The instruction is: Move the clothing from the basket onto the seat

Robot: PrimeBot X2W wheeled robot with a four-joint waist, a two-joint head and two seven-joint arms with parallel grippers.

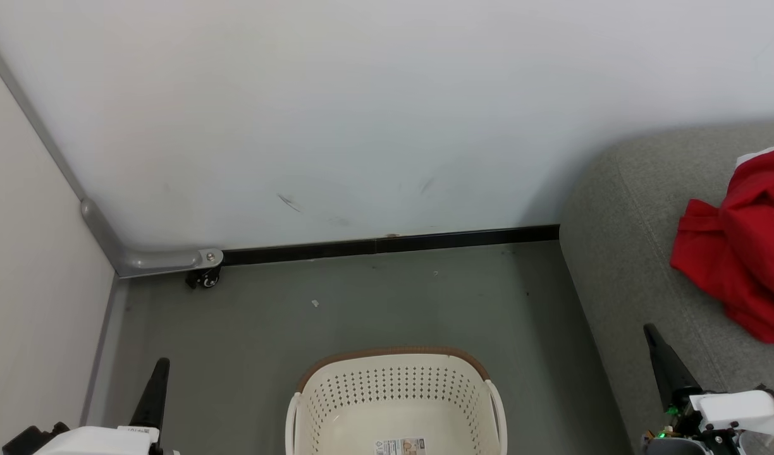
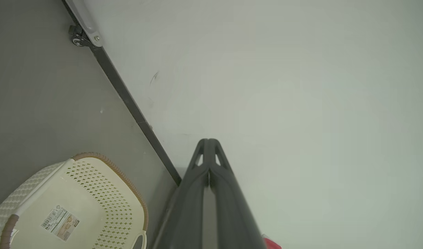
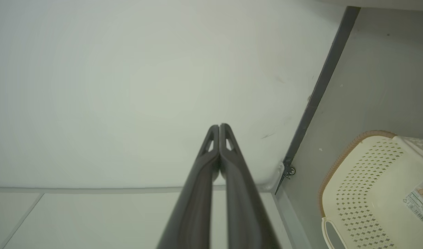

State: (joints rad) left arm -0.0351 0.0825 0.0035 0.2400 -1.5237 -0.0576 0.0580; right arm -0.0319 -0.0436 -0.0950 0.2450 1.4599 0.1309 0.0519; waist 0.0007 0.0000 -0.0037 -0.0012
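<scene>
Where it lies crumpled, the clothing point(image 1: 741, 253) is red

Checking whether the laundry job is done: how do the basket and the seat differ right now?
The basket is cream perforated plastic with a brown rim; the seat is grey fabric. The basket's visible inside is bare but for a sticker; the seat carries the red clothing. The basket stands on the floor; the seat rises to its right. Both have rounded corners.
</scene>
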